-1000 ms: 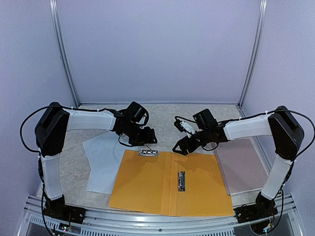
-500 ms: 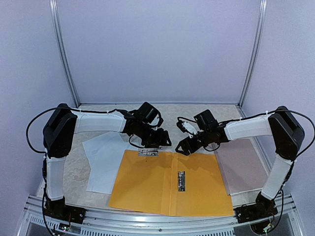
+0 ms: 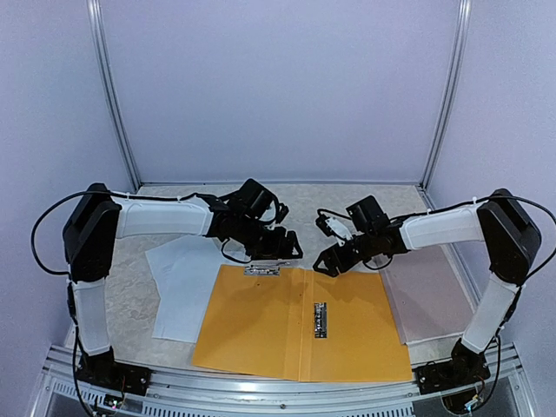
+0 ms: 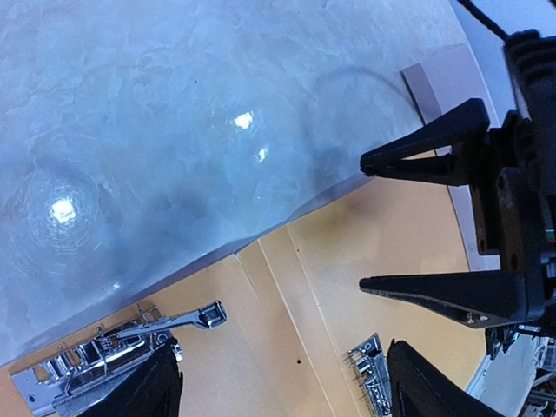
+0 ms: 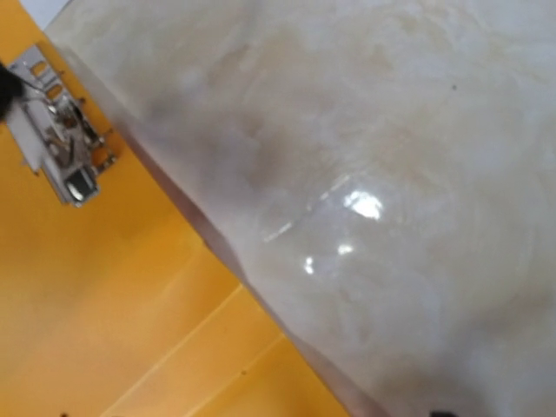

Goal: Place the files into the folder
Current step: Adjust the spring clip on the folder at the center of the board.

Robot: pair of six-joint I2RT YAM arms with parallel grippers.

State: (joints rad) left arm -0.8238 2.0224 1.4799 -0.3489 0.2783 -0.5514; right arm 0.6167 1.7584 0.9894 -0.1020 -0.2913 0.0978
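Risk of a clash between left claw (image 3: 291,248) and right claw (image 3: 323,262), both released and empty, poised close together and nearly tip to tip above the far edge of the open folder (image 3: 300,334); likely cause, any inward reach by either arm. Risk also of snagging the metal clip (image 4: 113,347) directly beneath the left claw, or of shoving the folder across the counter (image 5: 391,174) by too low a pass over its rim. Probable hazard with the files (image 3: 182,291): thin and flat against the counter, so apt to fan apart, crease or slide away under a two-finger pinch, and apt to catch on the raised clip lever during insertion. Files not yet inside: to the outer side of the left claw and nearer the arm bases, well apart from the right claw, either tucked under the folder's left edge or merely touching it, impossible to tell which. Folder just below and nearward of both claws, opened flat, second clip (image 3: 320,320) beside its middle fold. Pinkish board (image 3: 426,300) outward of the right claw, apart from it.
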